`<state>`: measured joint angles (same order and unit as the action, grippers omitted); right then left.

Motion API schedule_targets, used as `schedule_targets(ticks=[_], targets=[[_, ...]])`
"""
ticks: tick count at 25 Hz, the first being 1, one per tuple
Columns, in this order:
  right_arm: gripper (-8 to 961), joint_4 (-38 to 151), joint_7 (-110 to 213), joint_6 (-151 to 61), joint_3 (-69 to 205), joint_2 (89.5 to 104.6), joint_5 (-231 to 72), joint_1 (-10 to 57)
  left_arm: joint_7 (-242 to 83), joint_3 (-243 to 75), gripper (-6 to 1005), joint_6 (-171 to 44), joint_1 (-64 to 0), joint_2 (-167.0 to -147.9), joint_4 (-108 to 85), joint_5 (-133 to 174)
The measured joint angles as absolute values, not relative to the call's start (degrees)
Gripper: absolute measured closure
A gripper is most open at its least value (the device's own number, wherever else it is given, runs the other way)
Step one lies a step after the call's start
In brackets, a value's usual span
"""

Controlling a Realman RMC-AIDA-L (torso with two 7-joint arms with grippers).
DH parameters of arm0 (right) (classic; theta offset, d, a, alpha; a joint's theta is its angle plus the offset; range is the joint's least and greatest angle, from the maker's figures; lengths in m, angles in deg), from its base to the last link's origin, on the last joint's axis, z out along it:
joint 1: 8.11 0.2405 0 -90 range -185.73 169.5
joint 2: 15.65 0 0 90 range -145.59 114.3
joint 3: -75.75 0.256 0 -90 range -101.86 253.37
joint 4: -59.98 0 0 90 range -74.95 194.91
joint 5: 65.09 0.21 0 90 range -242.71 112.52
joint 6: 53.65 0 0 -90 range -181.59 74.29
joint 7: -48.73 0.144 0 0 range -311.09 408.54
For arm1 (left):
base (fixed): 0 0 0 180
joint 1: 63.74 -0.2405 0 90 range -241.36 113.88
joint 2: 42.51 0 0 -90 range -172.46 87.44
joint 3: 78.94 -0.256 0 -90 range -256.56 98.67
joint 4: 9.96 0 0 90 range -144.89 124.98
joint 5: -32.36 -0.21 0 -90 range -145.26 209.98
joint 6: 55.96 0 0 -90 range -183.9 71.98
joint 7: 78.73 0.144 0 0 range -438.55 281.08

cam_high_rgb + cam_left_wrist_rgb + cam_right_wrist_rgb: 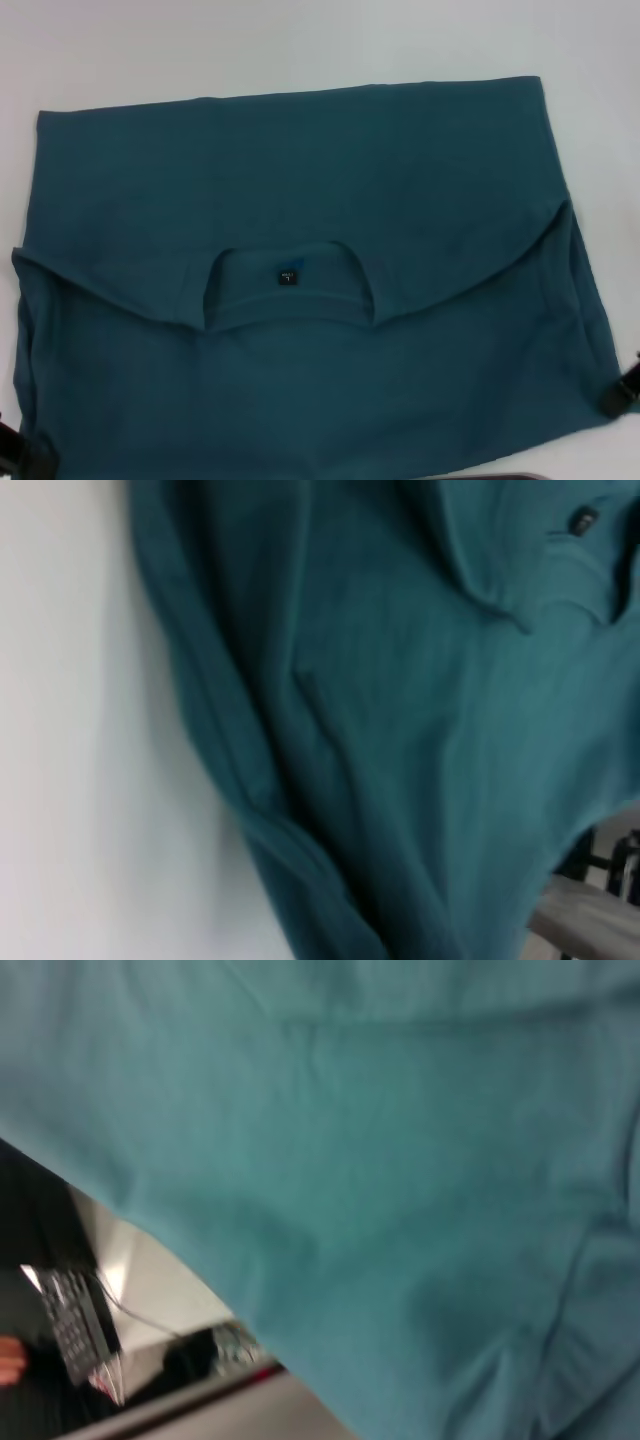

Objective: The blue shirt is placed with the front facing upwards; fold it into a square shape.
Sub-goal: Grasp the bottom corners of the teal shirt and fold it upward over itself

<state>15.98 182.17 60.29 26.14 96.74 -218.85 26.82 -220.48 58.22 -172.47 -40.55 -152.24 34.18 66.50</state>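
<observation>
The blue shirt lies spread across the white worktop, filling most of the head view; its long axis runs side to side, from the robot's left to its right; the round neck with the small dark label sits mid-width, about halfway between the far and near edges, with a fold line curving outward from it to both sides; the lettered front is not visible. The left end effector shows only as a dark part at the near left corner of the cloth; the right end effector shows likewise at the near right edge; both are closed, pinching fabric. The governing relation: the shirt lies between the two end effectors and forward of them, each arm nearest its own near corner; neither arm is nearer the garment's middle. Judgement: any further fold away from the robot calls for both corners carried forward evenly, since uneven travel would likely skew the square.
</observation>
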Motion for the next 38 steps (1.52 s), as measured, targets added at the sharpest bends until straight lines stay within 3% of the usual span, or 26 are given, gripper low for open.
schedule_targets(ticks=[3, 9, 15, 18, 24, 33, 38], targets=[[895, 15.8, 181.9, 60.3, 26.8, 95.45, -213.4, 27.3, -218.6, 59.4, 987, -173.3, -39.9, -151.94, 34.3, 68.4], [895, 15.6, 182.7, 59.2, 34.5, 91.73, -204.8, 30.7, -219.7, 62.9, 986, -173.5, -36.1, -149.3, 34.0, 71.0], [896, 15.6, 185.0, 53.8, 42.6, 89.58, -204.5, 32.4, -223.8, 69.9, 986, -170.5, -30.8, -147.08, 33.7, 70.9], [896, 15.9, 186.3, 47.9, 42.9, 89.66, -204.4, 32.9, -226.4, 70.1, 987, -165.5, -28.1, -147.02, 33.5, 70.8], [896, 16.3, 187.2, 38.4, 42.3, 91.74, -204.9, 33.8, -230.3, 68.5, 986, -153.1, -24.0, -148.78, 32.5, 70.6], [896, 16.0, 189.2, 30.5, 42.6, 92.63, -204.6, 33.3, -235.2, 66.0, 987, -139.9, -22.8, -149.26, 32.3, 70.4], [896, 16.6, 188.7, 26.0, 40.3, 94.43, -205.4, 33.3, -234.9, 65.1, 987, -134.7, -22.8, -150.33, 31.3, 70.3]])
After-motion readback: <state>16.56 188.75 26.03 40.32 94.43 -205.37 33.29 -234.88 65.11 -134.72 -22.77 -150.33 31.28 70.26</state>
